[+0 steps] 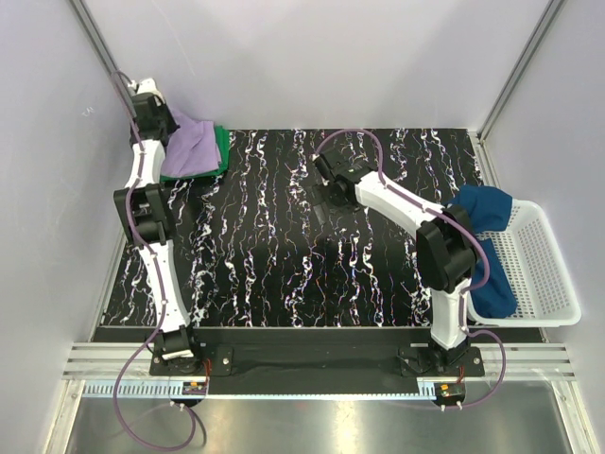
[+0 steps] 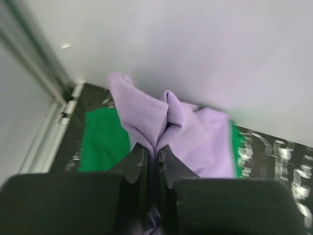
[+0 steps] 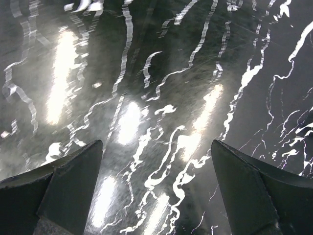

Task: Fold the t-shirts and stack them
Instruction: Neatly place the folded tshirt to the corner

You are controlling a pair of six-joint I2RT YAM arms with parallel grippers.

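As the left fingers (image 2: 136, 169) pinch the lavender t-shirt (image 1: 189, 147) over the green t-shirt (image 1: 221, 144), placement matters.
Lower it flat, edges matched; right fingers (image 3: 63, 186) spread wide over the table (image 1: 284, 255), dark blue t-shirt (image 1: 482, 203) in the basket (image 1: 544, 274).

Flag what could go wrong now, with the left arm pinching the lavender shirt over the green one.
1. The left fingers pinch only a bunched ridge of the lavender shirt; pulling may unfold it or drag the green shirt beneath.
2. Both shirts sit close to the back wall, so lifting room looks tight.
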